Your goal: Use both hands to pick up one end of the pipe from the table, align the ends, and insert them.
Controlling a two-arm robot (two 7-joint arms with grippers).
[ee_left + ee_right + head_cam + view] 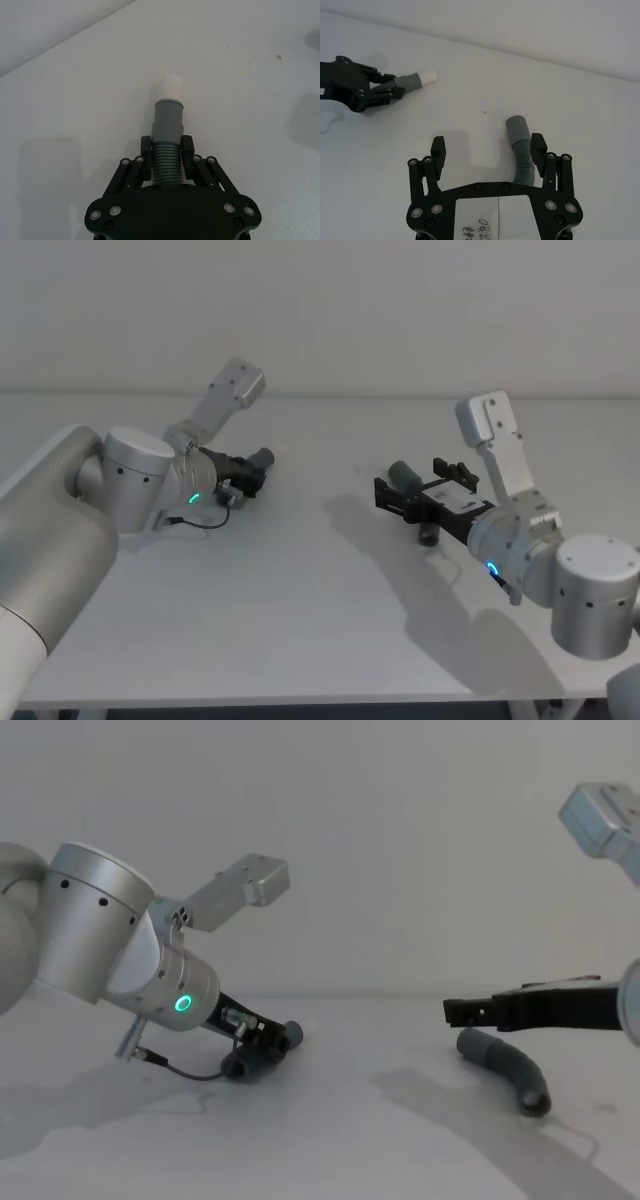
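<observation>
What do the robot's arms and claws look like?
Left arm and right arm: silver cylinders with glowing rings. Left claw and right claw: black, silver screws. A black cable hangs by the left one; a white label sits on the right.

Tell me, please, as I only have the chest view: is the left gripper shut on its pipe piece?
Observer: Yes. The left wrist view shows the left gripper shut on the ribbed part of the white-tipped piece.
Operator: Which end faces away from the gripper?
Observer: The whitish tip sticks out ahead of it, uncovered.
Operator: And is the right gripper holding anything?
Observer: No. The right wrist view shows the right gripper open, with the curved piece lying below its jaws, off to one side and not clamped.
</observation>
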